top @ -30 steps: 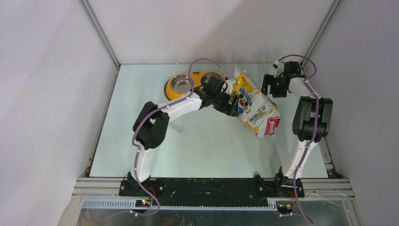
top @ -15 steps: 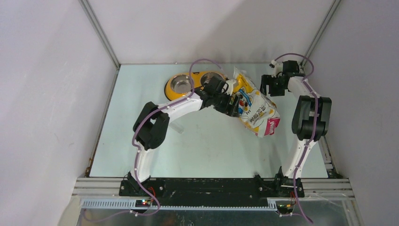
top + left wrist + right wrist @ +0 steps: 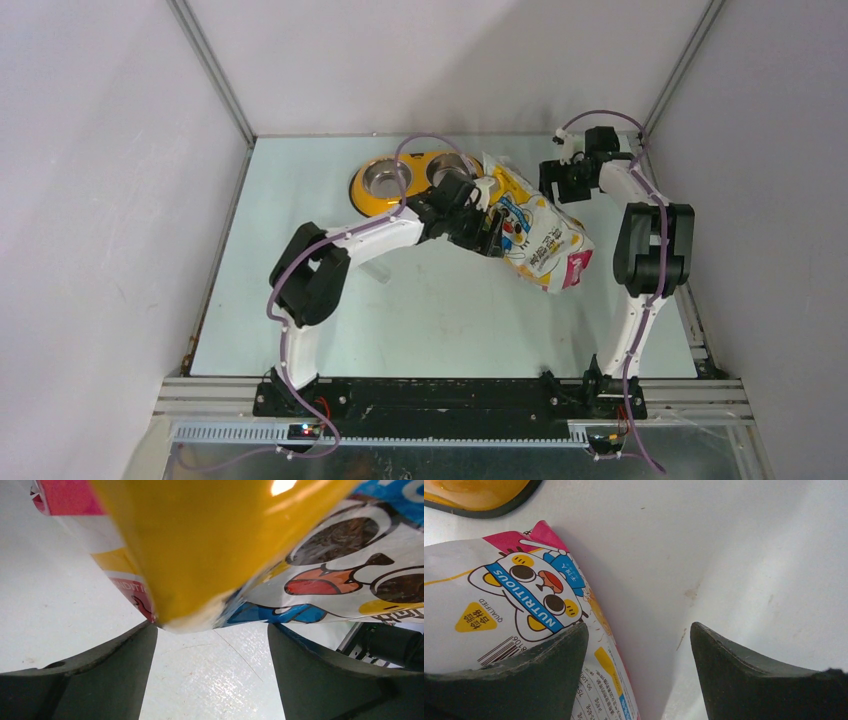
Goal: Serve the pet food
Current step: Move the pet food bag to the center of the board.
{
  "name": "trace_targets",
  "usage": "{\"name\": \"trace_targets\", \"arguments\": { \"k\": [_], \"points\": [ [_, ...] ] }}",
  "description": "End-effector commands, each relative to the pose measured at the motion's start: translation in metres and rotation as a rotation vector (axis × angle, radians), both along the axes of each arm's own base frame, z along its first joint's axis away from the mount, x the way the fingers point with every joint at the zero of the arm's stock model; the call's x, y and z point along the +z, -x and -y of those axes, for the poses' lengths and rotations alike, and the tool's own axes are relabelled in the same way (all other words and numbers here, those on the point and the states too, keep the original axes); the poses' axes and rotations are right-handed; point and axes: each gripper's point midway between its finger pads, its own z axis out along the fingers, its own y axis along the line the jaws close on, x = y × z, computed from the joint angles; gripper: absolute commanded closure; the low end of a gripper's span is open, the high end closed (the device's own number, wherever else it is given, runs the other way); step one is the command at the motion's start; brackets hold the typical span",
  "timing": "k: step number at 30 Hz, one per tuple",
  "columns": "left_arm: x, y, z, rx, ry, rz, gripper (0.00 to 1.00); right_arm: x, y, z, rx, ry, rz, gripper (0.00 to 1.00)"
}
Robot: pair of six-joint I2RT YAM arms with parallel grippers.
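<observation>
The pet food bag (image 3: 535, 225), yellow-white foil with a cartoon cat and a pink base, rests tilted on the table, top toward the bowl. The pet food itself is hidden inside it. My left gripper (image 3: 487, 215) is at the bag's left side with its jaws wide. In the left wrist view the bag (image 3: 210, 545) covers the tips of that gripper (image 3: 212, 627). My right gripper (image 3: 562, 185) stands open at the back right, close to the bag's upper edge. In the right wrist view the bag (image 3: 484, 595) lies behind the left finger of that gripper (image 3: 639, 627), with only its edge in the gap.
The yellow double bowl (image 3: 365, 195) with two steel cups sits at the back, left of the bag; its edge (image 3: 474, 500) shows at the top left of the right wrist view. A clear scoop (image 3: 383, 272) lies under my left forearm. Walls close in behind and at the sides.
My right gripper has moved left toward the bag's top. The left gripper and the bag have shifted a little to the left together.
</observation>
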Motion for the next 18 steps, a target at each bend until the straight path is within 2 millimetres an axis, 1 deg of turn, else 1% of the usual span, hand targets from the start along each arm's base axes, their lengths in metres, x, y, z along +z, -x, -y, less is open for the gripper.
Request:
{"name": "trace_targets", "arguments": {
  "k": [1,4,8,9,10,11,12,13,14,15,16,17,18],
  "points": [
    [0.031,-0.008,0.003,0.044,0.055,0.083,0.12,-0.011,0.063,-0.063,0.150,-0.146,-0.241,0.20],
    [0.031,-0.010,-0.002,0.054,0.032,0.104,0.10,-0.011,0.055,-0.051,0.118,-0.087,-0.218,0.19],
    [0.031,-0.009,-0.015,0.030,-0.011,0.151,0.05,0.005,0.048,-0.033,0.070,-0.077,-0.197,0.15],
    [0.027,-0.008,-0.020,0.015,-0.029,0.162,0.03,0.013,0.043,-0.019,0.035,-0.076,-0.179,0.14],
    [0.031,-0.006,-0.024,0.007,-0.029,0.173,0.02,0.017,0.041,-0.013,0.016,-0.069,-0.166,0.13],
    [0.028,-0.006,-0.030,-0.006,-0.044,0.183,0.01,0.028,0.037,-0.001,-0.015,-0.068,-0.136,0.12],
    [0.032,-0.008,-0.035,-0.008,-0.043,0.190,0.00,0.033,0.034,0.012,-0.045,-0.064,-0.116,0.11],
    [0.033,-0.009,-0.038,-0.024,-0.053,0.202,0.00,0.043,0.031,0.018,-0.065,-0.063,-0.089,0.10],
    [0.034,-0.010,-0.044,-0.027,-0.059,0.197,0.00,0.048,0.029,0.029,-0.095,-0.059,-0.072,0.09],
    [0.037,-0.012,-0.046,-0.040,-0.063,0.209,0.00,0.059,0.027,0.034,-0.114,-0.059,-0.047,0.08],
    [0.037,-0.012,-0.050,-0.044,-0.072,0.202,0.00,0.065,0.025,0.045,-0.144,-0.049,-0.030,0.07],
    [0.040,-0.014,-0.052,-0.054,-0.077,0.215,0.00,0.076,0.024,0.049,-0.164,-0.043,-0.004,0.07],
    [0.041,-0.013,-0.056,-0.057,-0.085,0.215,0.00,0.082,0.022,0.060,-0.193,-0.021,0.018,0.06]
  ]
}}
